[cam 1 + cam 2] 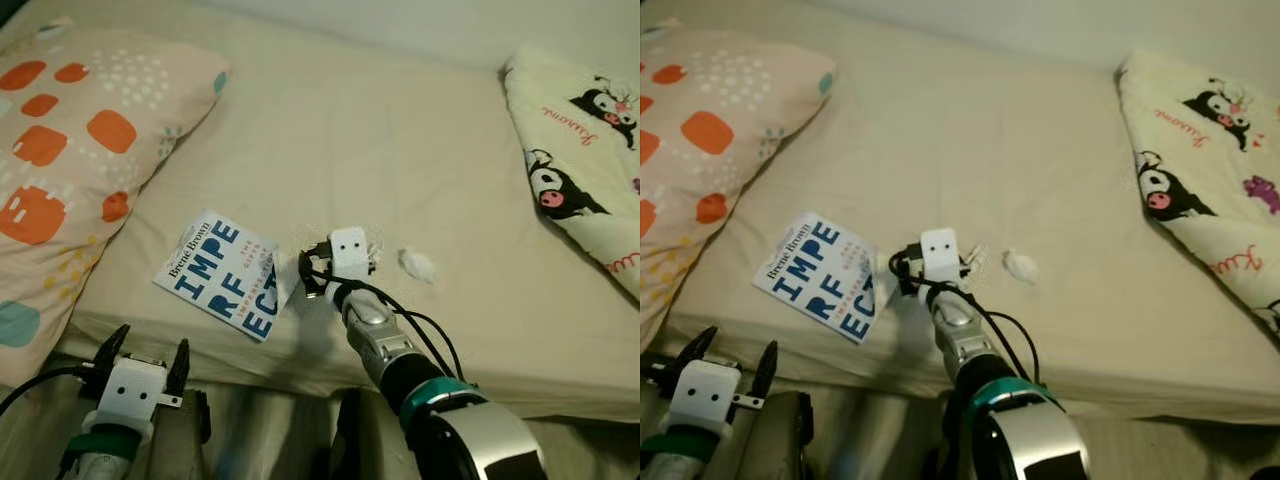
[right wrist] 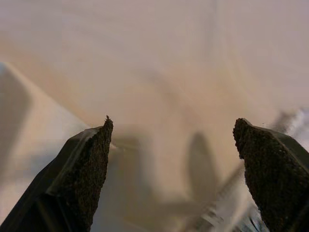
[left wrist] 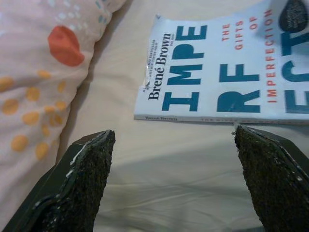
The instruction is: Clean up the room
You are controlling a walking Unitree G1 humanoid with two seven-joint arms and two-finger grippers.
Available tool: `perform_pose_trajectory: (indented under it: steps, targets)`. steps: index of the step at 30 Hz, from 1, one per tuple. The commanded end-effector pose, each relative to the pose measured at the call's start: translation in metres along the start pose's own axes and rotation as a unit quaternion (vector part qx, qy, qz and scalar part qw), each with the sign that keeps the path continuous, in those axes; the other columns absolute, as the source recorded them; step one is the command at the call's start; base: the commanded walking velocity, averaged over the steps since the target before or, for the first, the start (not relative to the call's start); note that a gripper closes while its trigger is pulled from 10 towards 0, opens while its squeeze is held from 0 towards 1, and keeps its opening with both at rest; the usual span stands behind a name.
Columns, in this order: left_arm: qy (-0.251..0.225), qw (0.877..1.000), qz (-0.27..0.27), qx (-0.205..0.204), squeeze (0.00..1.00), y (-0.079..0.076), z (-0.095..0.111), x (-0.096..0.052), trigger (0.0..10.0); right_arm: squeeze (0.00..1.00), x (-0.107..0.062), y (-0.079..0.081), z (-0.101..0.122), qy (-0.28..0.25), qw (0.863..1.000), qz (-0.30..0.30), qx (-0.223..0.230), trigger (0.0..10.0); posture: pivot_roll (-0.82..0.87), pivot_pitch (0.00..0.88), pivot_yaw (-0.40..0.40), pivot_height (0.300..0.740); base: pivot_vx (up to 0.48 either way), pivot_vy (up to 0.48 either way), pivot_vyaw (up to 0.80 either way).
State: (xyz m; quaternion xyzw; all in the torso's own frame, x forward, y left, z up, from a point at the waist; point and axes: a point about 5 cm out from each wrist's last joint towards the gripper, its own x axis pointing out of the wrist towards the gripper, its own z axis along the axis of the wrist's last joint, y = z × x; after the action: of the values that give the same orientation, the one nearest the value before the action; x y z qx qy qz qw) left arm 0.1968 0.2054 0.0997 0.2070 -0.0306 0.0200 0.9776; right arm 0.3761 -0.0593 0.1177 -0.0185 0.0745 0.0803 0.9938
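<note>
A white paperback [image 1: 225, 272] with blue letters lies near the front edge of the beige bed [image 1: 350, 140]. My right gripper [image 1: 338, 262] hangs open just above the sheet, right beside the book's right edge, fingers pointing down. In the right wrist view the sheet shows between the open fingertips [image 2: 89, 159], with nothing held. A small crinkled wrapper [image 1: 975, 258] lies by its right side, and a crumpled white tissue [image 1: 417, 264] a little further right. My left gripper [image 1: 142, 355] is open, low in front of the bed edge, facing the book [image 3: 227, 72].
A pillow [image 1: 70, 150] with orange patches lies on the bed's left side, close to the book. A cream blanket [image 1: 580, 150] with cartoon figures lies at the right. The mattress front edge [image 1: 300, 370] runs between my body and the objects.
</note>
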Motion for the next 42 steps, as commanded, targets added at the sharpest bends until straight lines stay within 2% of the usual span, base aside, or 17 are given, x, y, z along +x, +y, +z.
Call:
perform_pose_trajectory:
  steps: [1,2,5,6,9,10,13,17,18,20,21,22,23,27,28,29,42]
  targets:
    - [0.021,1.000,-0.019,-0.007,0.00,-0.005,-0.003,-0.006,10.0,1.00,-0.002,-0.008,-0.010,0.030,0.999,-0.030,0.002,10.0,0.24,0.340,-0.127,0.580,0.000,0.000,0.00]
    - [0.022,0.999,-0.024,-0.007,0.00,-0.003,-0.001,-0.007,10.0,1.00,-0.002,-0.015,-0.014,0.039,0.998,-0.052,0.005,10.0,0.24,0.348,-0.113,0.580,0.000,0.000,0.00]
    - [0.022,0.999,-0.024,-0.007,0.00,-0.003,-0.001,-0.007,10.0,1.00,-0.002,-0.015,-0.014,0.039,0.998,-0.052,0.005,10.0,0.24,0.348,-0.113,0.580,0.000,0.000,0.00]
    - [0.024,0.999,-0.030,-0.006,0.00,-0.001,0.001,-0.009,10.0,1.00,-0.003,-0.019,-0.017,0.044,0.997,-0.069,0.009,10.0,0.25,0.349,-0.094,0.580,0.000,0.000,0.00]
    - [0.028,0.999,-0.047,-0.001,0.00,0.003,0.008,-0.010,10.0,1.00,-0.006,-0.036,-0.024,0.050,0.992,-0.110,0.047,10.0,0.26,0.355,-0.060,0.580,0.000,0.000,0.00]
    - [0.028,0.999,-0.047,-0.001,0.00,0.003,0.008,-0.010,10.0,1.00,-0.006,-0.036,-0.024,0.050,0.992,-0.110,0.047,10.0,0.26,0.355,-0.060,0.580,0.000,0.000,0.00]
    - [0.035,0.998,-0.053,-0.003,0.00,0.006,0.009,-0.010,10.0,1.00,-0.009,-0.046,-0.028,0.051,0.987,-0.126,0.087,10.0,0.26,0.351,-0.037,0.580,0.000,0.000,0.00]
    - [0.041,0.997,-0.061,-0.003,0.00,0.006,0.010,-0.011,10.0,1.00,-0.010,-0.049,-0.032,0.061,0.984,-0.134,0.104,10.0,0.26,0.352,-0.028,0.580,0.000,0.000,0.00]
    - [0.042,0.997,-0.064,-0.002,0.00,0.006,0.010,-0.011,10.0,0.87,-0.011,-0.048,-0.035,0.069,0.982,-0.135,0.114,10.0,0.27,0.350,-0.022,0.580,0.000,0.000,0.00]
    - [0.043,0.997,-0.065,-0.002,0.00,0.006,0.010,-0.011,10.0,0.87,-0.011,-0.048,-0.036,0.075,0.981,-0.135,0.121,10.0,0.27,0.350,-0.022,0.580,0.000,0.000,0.00]
    - [0.044,0.997,-0.067,-0.002,0.00,0.007,0.011,-0.011,10.0,0.41,-0.011,-0.047,-0.037,0.079,0.979,-0.132,0.131,10.0,0.28,0.349,-0.017,0.580,0.000,0.000,0.00]
    - [0.046,0.997,-0.069,-0.001,0.00,0.008,0.011,-0.012,10.0,0.16,-0.011,-0.046,-0.038,0.082,0.979,-0.129,0.135,10.0,0.28,0.350,-0.016,0.580,0.000,0.000,0.00]
    - [0.047,0.996,-0.070,-0.001,0.00,0.009,0.012,-0.012,10.0,0.00,-0.011,-0.044,-0.038,0.082,0.979,-0.125,0.138,10.0,0.28,0.350,-0.015,0.580,0.000,0.000,0.00]
    - [0.049,0.996,-0.070,0.001,0.00,0.011,0.012,-0.013,10.0,0.00,-0.010,-0.042,-0.036,0.079,0.979,-0.118,0.145,10.0,0.29,0.349,-0.013,0.580,0.000,0.000,0.00]
    - [0.050,0.996,-0.070,0.001,0.00,0.012,0.012,-0.013,10.0,0.00,-0.010,-0.041,-0.035,0.076,0.979,-0.115,0.150,7.8,0.29,0.348,-0.012,0.580,0.000,0.000,0.00]
    - [0.052,0.996,-0.070,0.002,0.00,0.013,0.013,-0.014,10.0,0.00,-0.009,-0.040,-0.034,0.073,0.978,-0.113,0.160,0.0,0.29,0.346,-0.014,0.580,0.000,0.000,0.00]
    - [0.058,0.996,-0.072,0.000,0.00,0.011,0.013,-0.015,10.0,0.00,-0.009,-0.040,-0.034,0.069,0.977,-0.106,0.174,0.0,0.29,0.330,-0.017,0.580,0.000,0.000,0.00]
